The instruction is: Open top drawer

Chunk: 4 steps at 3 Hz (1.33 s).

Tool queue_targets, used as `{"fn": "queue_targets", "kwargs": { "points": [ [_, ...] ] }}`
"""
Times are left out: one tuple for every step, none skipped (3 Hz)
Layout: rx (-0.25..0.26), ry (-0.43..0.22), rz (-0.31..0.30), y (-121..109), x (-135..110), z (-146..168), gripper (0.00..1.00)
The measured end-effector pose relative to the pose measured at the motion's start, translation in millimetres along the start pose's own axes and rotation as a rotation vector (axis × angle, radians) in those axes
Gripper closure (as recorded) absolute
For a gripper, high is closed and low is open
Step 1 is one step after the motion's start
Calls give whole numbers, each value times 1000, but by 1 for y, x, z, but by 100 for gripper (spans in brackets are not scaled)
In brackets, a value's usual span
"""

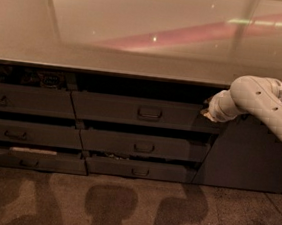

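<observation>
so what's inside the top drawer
Only a dark gap shows above the front of the top drawer, under the counter; its contents are hidden. The hand is at the drawer's right end.

We are noting dim amber light, pink glare streaking the countertop, shadows darkening the floor, gripper shaded at right end of the top drawer.
</observation>
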<state>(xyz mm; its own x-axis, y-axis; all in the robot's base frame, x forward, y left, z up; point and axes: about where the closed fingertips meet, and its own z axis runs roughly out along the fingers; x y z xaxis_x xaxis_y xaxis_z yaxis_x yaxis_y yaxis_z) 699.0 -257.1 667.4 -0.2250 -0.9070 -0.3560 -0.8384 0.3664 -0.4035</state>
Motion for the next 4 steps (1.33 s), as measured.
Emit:
{"fn": "queue_targets", "kwargs": {
  "points": [
    [-7,-1,-5,3,1,2,100],
    [-7,-1,-5,1,1,1,100],
    [-6,-3,-7,4,2,0,100],
    [76,-28,-34,6,-3,-34,100]
  ]
}}
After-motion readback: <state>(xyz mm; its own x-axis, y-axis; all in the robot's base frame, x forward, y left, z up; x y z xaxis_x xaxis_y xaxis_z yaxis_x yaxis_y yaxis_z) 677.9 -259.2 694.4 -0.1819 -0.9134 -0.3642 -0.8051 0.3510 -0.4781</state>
